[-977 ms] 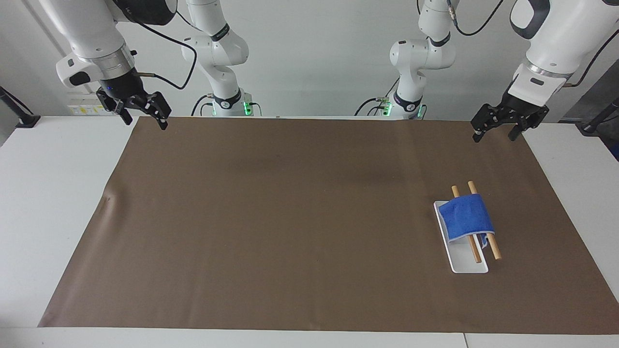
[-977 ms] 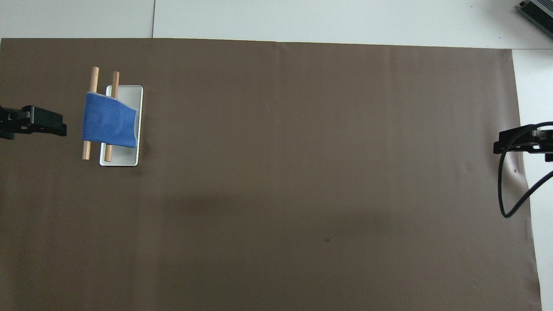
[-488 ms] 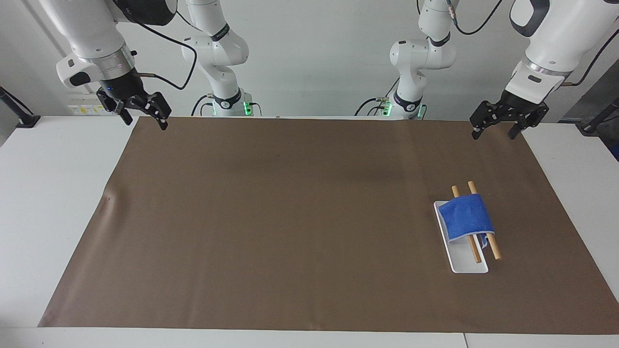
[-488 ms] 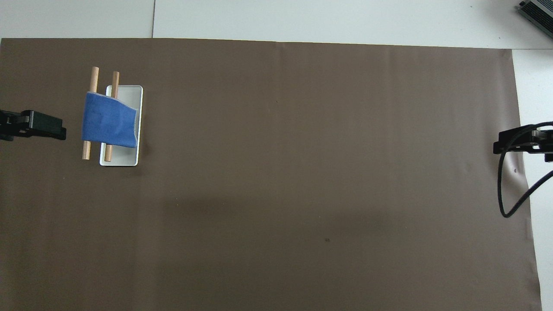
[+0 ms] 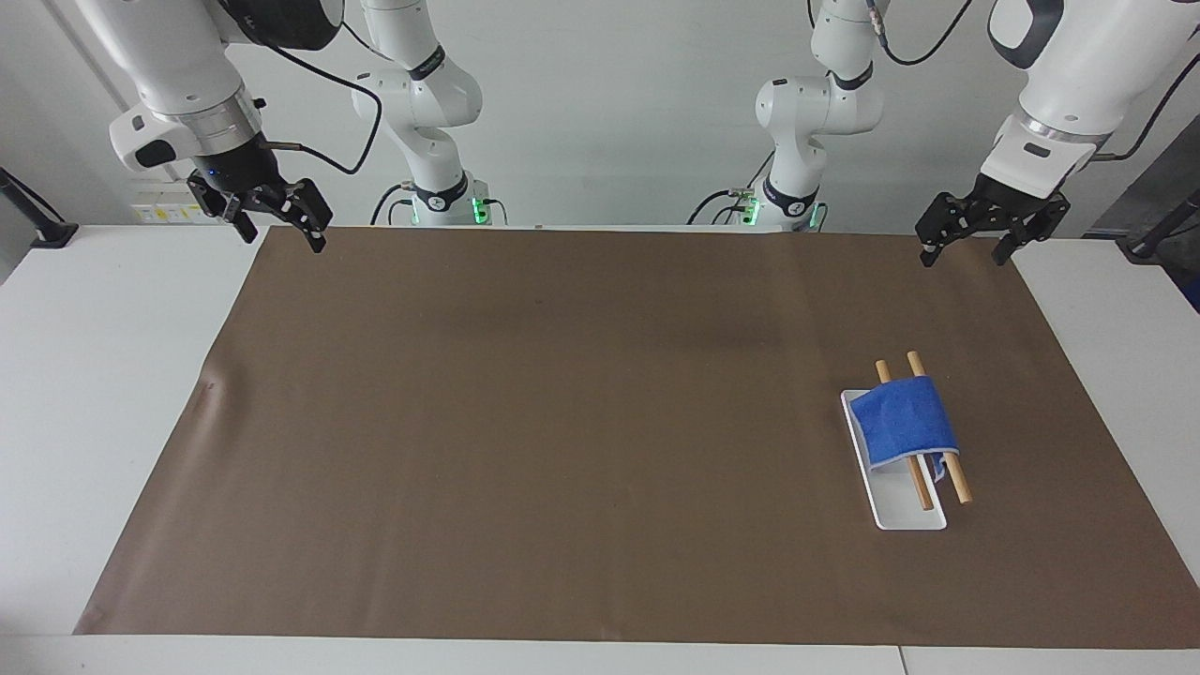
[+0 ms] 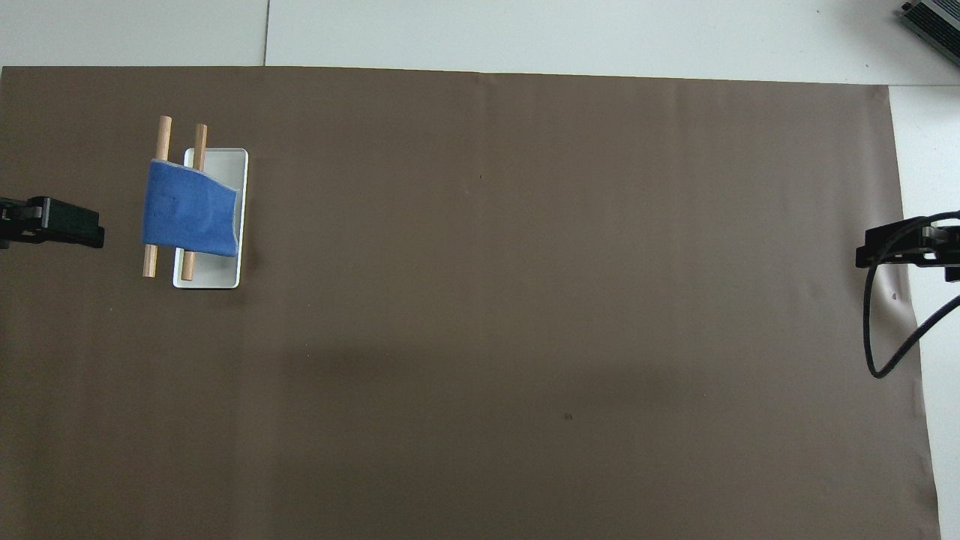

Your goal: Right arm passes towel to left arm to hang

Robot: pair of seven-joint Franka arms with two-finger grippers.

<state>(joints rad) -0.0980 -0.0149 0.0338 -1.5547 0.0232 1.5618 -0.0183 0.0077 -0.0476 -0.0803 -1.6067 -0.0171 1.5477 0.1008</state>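
Both grippers hang empty above the table with their black fingers spread: we see the left gripper [image 5: 967,251] over the brown mat's [image 5: 562,422] corner at the left arm's end, and the right gripper [image 5: 281,232] over the corner at the right arm's end. In the overhead view the left gripper [image 6: 52,231] shows beside the rack and the right gripper [image 6: 900,247] at the mat's edge.

We find the towel [image 5: 905,420] draped over two wooden rods [image 5: 956,483], toward the left arm's end of the table and well apart from both grippers. Its long axis runs across the rods, which point away from the robots. The rods are smooth round dowels lying parallel above one flat white rectangular base [image 5: 900,517] with rounded corners. We count one towel [image 6: 189,217], soft bright-blue cloth with a thin pale edge, sagging slightly between the rods [image 6: 163,129]. The mat lies matte and flat on the white table [image 5: 84,375].
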